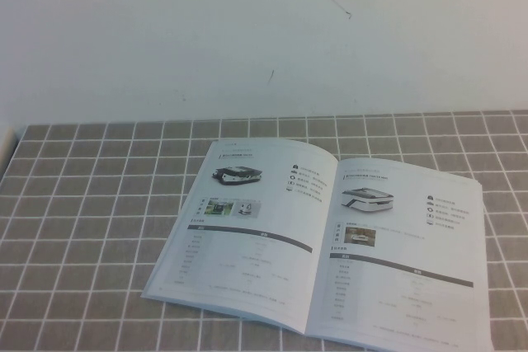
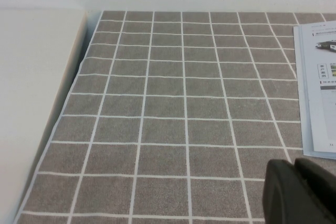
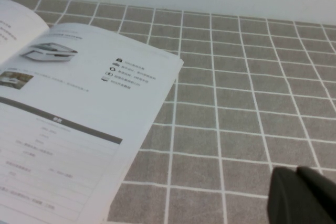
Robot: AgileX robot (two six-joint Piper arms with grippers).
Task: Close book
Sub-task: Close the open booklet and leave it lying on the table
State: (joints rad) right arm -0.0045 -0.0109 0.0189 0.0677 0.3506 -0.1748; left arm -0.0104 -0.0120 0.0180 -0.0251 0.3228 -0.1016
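An open book [image 1: 322, 245] with white printed pages lies flat on the grey tiled tabletop, spine running front to back. Neither arm shows in the high view. In the left wrist view my left gripper [image 2: 295, 167] is shut, hovering over bare tiles just short of the book's left page edge [image 2: 317, 82]. The right wrist view shows my right gripper [image 3: 297, 173] shut over the tiles, off the right page [image 3: 79, 108] of the book. Nothing is held by either one.
A grey cloth with a white grid [image 1: 91, 204] covers the table. A white wall [image 1: 247, 30] rises behind it. The cloth's left edge meets a white surface [image 2: 31, 87].
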